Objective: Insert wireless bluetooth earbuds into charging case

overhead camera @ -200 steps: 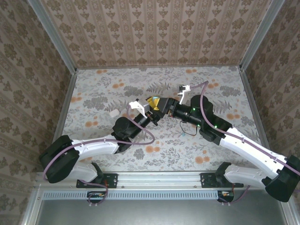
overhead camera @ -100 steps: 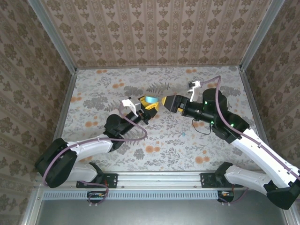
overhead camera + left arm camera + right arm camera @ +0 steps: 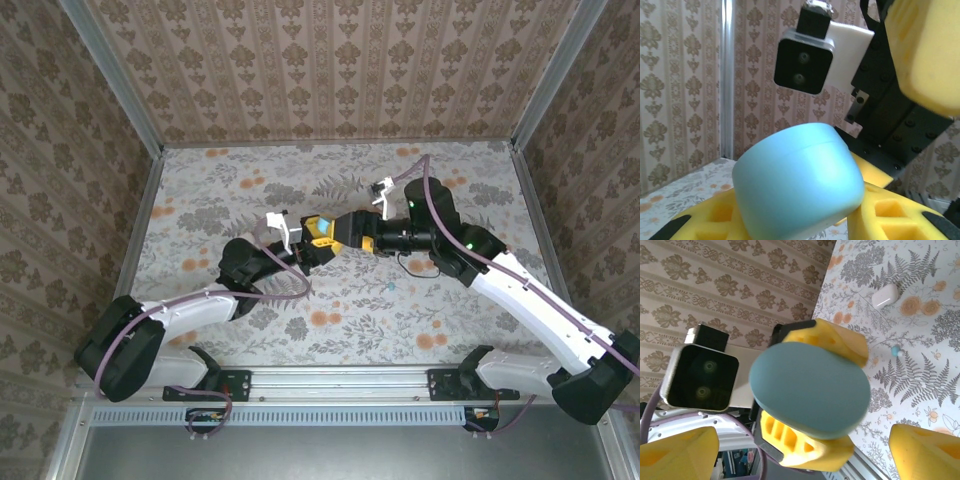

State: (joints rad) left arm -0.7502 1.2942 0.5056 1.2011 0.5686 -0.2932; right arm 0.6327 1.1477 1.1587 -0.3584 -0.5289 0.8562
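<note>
The charging case (image 3: 797,175) is a rounded teal-blue shell with its lid down, held off the table. My left gripper (image 3: 800,217) is shut on it, a yellow finger on each side. From above, the case (image 3: 319,224) hangs mid-table in the left gripper (image 3: 316,238), and my right gripper (image 3: 347,232) stands open right beside it. In the right wrist view the case (image 3: 810,390) faces the camera, and the right gripper (image 3: 802,455) spreads wide around it without touching. A pale white rounded case and a tiny teal earbud (image 3: 896,350) lie on the table beyond. Another teal earbud (image 3: 391,286) lies under the right arm.
The floral tablecloth (image 3: 250,190) is bounded by a metal frame and patterned walls (image 3: 330,70). The right wrist camera block (image 3: 805,60) hangs close above the case. A dark cable (image 3: 412,268) droops under the right arm.
My right gripper let go of the case, opened wide, drew back to the right, then came close again. My left gripper shifted slightly left, keeping the case.
</note>
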